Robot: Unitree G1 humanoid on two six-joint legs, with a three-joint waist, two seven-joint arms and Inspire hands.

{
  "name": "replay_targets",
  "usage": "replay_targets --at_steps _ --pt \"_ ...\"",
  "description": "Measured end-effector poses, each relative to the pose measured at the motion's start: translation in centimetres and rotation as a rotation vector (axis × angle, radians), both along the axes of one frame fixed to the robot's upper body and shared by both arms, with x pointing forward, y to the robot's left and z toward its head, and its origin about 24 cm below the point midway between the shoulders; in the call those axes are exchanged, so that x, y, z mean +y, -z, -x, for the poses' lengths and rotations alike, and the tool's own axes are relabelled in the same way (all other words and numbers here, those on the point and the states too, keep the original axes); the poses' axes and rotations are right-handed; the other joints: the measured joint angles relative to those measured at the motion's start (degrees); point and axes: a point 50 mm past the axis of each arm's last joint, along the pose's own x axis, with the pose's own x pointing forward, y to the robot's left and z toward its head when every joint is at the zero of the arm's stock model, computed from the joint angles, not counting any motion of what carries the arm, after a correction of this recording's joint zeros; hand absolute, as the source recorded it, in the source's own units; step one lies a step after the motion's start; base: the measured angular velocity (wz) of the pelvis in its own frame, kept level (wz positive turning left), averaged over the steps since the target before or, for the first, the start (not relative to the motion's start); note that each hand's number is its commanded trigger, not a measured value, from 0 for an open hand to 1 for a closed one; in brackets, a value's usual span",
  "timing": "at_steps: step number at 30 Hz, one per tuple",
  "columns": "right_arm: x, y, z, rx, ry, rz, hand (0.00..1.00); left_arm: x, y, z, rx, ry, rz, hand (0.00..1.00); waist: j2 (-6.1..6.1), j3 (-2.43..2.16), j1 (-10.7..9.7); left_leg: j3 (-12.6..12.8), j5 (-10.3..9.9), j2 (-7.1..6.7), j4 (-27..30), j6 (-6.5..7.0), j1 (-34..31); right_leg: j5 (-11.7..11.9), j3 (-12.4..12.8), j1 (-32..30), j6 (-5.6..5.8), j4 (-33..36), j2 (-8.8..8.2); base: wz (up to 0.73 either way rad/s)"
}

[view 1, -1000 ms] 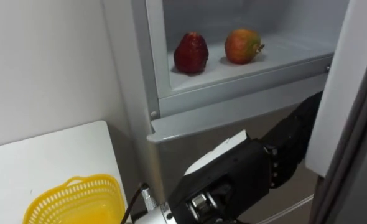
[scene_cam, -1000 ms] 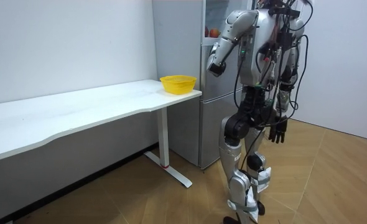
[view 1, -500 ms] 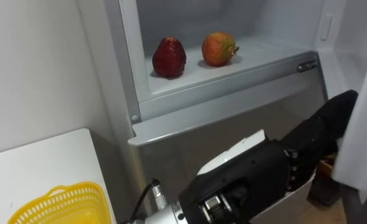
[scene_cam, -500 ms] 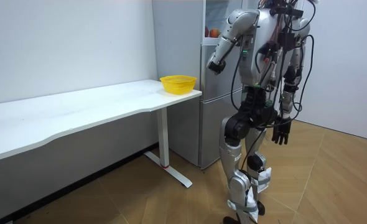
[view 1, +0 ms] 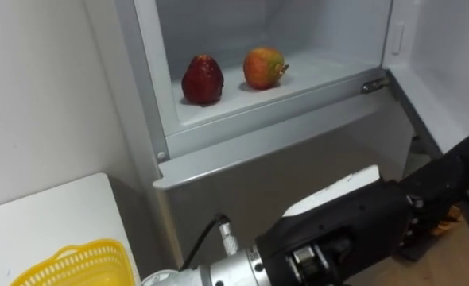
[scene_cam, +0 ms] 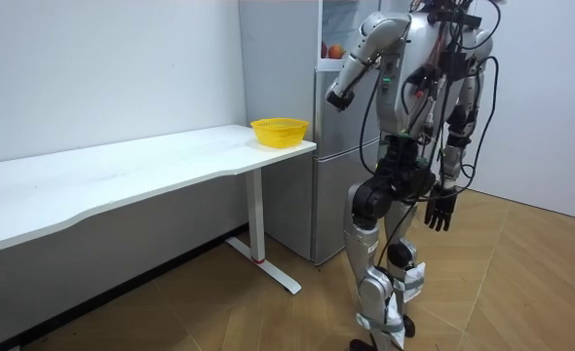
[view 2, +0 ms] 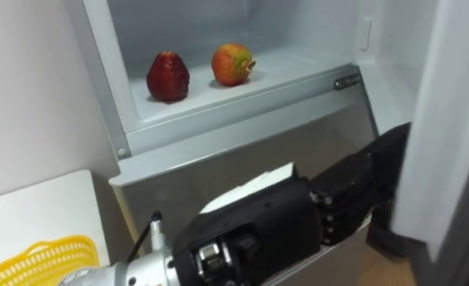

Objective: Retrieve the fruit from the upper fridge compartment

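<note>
The left hand (view 1: pixel 377 218) hangs in front of the fridge's (view 1: pixel 298 159) lower compartment, below the open upper one. Its fingers (view 1: pixel 449 179) are loosely extended and hold nothing. The right hand (scene_cam: pixel 440 208) hangs idle at the robot's side, fingers relaxed.

Above the left hand, the task's things sit on the upper shelf (view 1: pixel 322 71). A dark red fruit (view 1: pixel 203 79) is close to the shelf's front edge at its left end. An apple (view 1: pixel 263 67) is just beside it toward the middle and a little farther back, near the fruit but apart from it. The door (view 2: pixel 449 119) stands open at the right. A yellow basket (view 1: pixel 83 266) waits at the table's (view 1: pixel 52 210) corner next to the fridge.

The step in hand looks like pushing the upper door further open with the left hand. The hand should then rise clear of the ledge under the shelf's front edge before going in, or the knuckles may catch it. The fingers are best kept spread until they bracket one fruit. The red fruit, nearest the front edge, seems the easier pick, though the left wall leaves little room on that side. Coming in from the front and closing gently should avoid nudging the apple, which would likely roll.
</note>
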Motion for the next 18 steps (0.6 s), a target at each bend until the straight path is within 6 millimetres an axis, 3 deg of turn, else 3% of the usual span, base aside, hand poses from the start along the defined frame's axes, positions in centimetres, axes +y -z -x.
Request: replay_targets --at_steps 7,10,18 --pt "0.0 0.0 -0.5 0.008 -0.025 -0.004 0.0 -1.6 -0.5 0.0 -0.003 0.048 0.012 0.0 0.18 0.12 -1.4 0.1 0.0 0.02 0.0 0.0 -1.1 0.1 1.0 -1.5 -0.09 0.3 0.73 -0.09" --pt "0.1 -0.1 -1.0 0.009 -0.05 -0.011 0.0 -2.1 -0.7 0.1 0.0 0.061 0.019 0.0 0.12 0.16 -2.4 1.5 0.0 0.28 0.0 -0.01 -1.3 0.1 0.9 -1.8 -0.2 0.3 0.69 -0.09" --pt "0.1 -0.1 -1.1 0.025 -0.085 -0.024 0.0 -3.3 -1.7 0.8 -0.034 0.109 0.038 0.0 0.1 0.18 -2.3 1.7 0.0 0.37 0.0 -0.01 -1.4 0.1 0.9 -1.7 -0.2 0.2 0.63 0.0"
